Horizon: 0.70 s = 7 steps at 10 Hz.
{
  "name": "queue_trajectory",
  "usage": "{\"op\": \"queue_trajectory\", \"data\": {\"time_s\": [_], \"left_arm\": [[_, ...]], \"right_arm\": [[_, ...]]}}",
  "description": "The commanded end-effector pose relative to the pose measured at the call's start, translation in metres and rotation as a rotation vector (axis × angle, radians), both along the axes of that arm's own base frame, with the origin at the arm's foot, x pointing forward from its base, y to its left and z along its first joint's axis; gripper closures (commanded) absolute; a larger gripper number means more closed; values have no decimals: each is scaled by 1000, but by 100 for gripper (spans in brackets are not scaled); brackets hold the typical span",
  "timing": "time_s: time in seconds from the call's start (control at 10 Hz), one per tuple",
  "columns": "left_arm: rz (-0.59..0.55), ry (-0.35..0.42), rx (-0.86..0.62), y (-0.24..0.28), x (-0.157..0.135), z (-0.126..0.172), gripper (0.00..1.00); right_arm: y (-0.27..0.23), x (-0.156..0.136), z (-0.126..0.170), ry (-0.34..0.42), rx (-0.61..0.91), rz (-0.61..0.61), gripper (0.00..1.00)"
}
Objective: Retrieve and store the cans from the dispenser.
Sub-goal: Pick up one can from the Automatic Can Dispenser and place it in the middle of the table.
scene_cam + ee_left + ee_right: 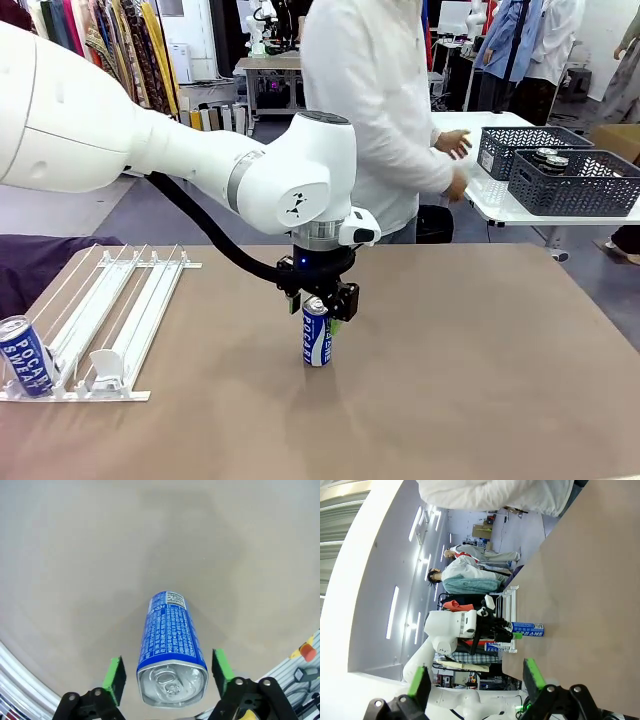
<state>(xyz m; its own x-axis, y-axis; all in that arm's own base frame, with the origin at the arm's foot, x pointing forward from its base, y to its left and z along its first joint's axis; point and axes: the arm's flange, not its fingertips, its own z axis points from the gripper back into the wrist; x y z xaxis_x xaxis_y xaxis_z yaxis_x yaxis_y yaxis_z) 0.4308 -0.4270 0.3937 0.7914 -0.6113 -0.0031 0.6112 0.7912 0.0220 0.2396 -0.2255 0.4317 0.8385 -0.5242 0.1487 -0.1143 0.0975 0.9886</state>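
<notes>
**Left wrist view: the left gripper (167, 674) stands spread around an upright can (170, 640)**

You can see a gap on each side between the green pads (115, 678) and the blue can. The jaws flank it near its silver top without pinching it. In the front view the can (317, 340) stands on the brown table (480, 380) near its middle, well apart from the dispenser (110, 320), with the left gripper (322, 302) directly over it. My reading is that this open spot keeps the can clear of the rails and within the person's (370, 100) reach, since the dark baskets (575, 185) sit on a separate table behind them.

A second can (25, 355) rests at the low front end of the dispenser's outer lane, where the slope would feed it.

The right gripper (476, 677) is also spread, with nothing between its pads.

Some things you can't settle here. In the front view the fingertips look close against the can, so the gap is judged from the wrist camera alone. The second can is cut by the picture edge. A few silver tops seem to show inside the baskets, but they are too small to count. The person's hands are blurred.
</notes>
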Motion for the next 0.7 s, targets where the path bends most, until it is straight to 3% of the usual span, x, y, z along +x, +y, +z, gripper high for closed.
{"op": "queue_trajectory", "data": {"time_s": [0.0, 0.1, 0.3, 0.4, 0.5, 0.6], "left_arm": [[28, -28, -11, 9, -2, 16, 0], [42, -47, -40, 17, -6, 36, 0], [73, -122, -85, 58, -23, 107, 0], [84, -105, -158, 90, -27, 136, 0], [75, -42, -312, 133, -31, 162, 0], [104, -30, -461, 187, -38, 183, 0]], "right_arm": [[-1, 1, 2, -26, -1, -1, 0], [-1, 1, 2, -26, -1, -1, 0], [-1, 1, 2, -26, -1, -1, 0], [-1, 1, 2, -26, -1, -1, 0], [-1, 1, 2, -26, -1, -1, 0], [-1, 1, 2, -26, -1, -1, 0]]}}
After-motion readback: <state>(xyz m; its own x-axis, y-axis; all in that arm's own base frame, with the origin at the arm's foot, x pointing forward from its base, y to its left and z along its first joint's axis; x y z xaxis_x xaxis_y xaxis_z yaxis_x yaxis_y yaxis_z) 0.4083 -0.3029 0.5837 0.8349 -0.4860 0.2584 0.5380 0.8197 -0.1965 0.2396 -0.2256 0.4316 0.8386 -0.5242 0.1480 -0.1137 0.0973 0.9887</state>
